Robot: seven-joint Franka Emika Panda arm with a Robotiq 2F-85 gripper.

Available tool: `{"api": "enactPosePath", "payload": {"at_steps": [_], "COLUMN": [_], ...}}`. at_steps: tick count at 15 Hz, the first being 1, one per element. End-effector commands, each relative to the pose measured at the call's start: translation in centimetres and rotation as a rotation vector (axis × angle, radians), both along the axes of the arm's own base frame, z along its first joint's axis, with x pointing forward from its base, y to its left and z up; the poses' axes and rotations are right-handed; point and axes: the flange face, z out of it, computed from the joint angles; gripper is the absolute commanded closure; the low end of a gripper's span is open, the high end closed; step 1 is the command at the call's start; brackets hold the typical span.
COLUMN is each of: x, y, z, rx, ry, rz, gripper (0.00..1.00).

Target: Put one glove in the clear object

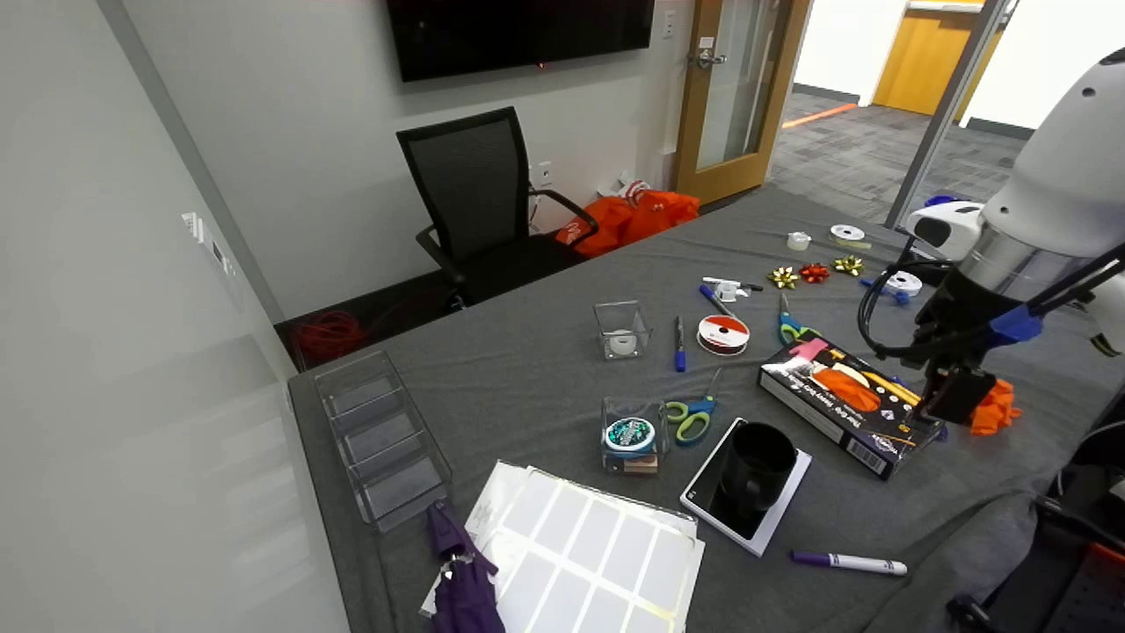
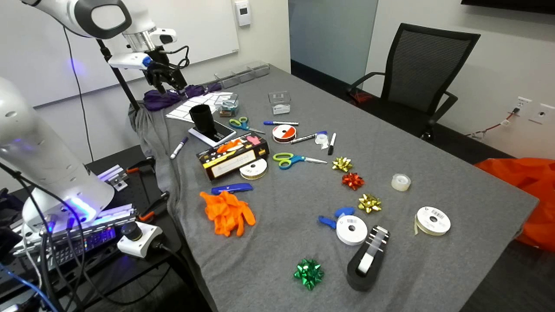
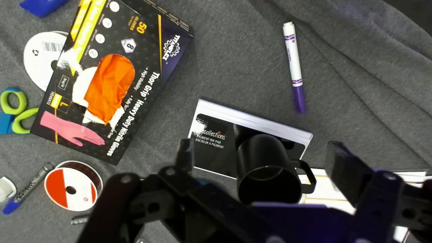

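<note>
Gripper hangs above the table, fingers spread wide, gripping nothing. Orange glove (one or two, can't tell) lies bunched near the glove box. Clear container, white roll inside, stands well apart from it.

The grey tablecloth is of fabric, matt, slightly rough and creased. The orange glove looks rubbery and wrinkled, with little shine. The small clear container seems to be smooth transparent plastic, and so does the divided tray. The glove box has a printed, glossy cardboard surface. The ink pad is glossy too; the black mug is smooth with a soft shine. The scissors have metal blades and plastic handles. The green bow looks like shiny foil, the label sheets like smooth paper.
</note>
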Motion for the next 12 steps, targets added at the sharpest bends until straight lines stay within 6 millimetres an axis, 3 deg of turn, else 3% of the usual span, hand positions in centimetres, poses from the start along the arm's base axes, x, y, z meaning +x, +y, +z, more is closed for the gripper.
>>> {"api": "enactPosePath", "payload": {"at_steps": [1, 8, 12], "x": [0.0, 0.6, 1.7], "y": [0.0, -0.2, -2.2], "z": [0.1, 0.2, 1.0], "rx": [0.0, -0.014, -0.089], "ry": [0.001, -0.024, -0.076], "rz": [0.0, -0.052, -0.191], "gripper": [0.0, 0.0, 0.0]}}
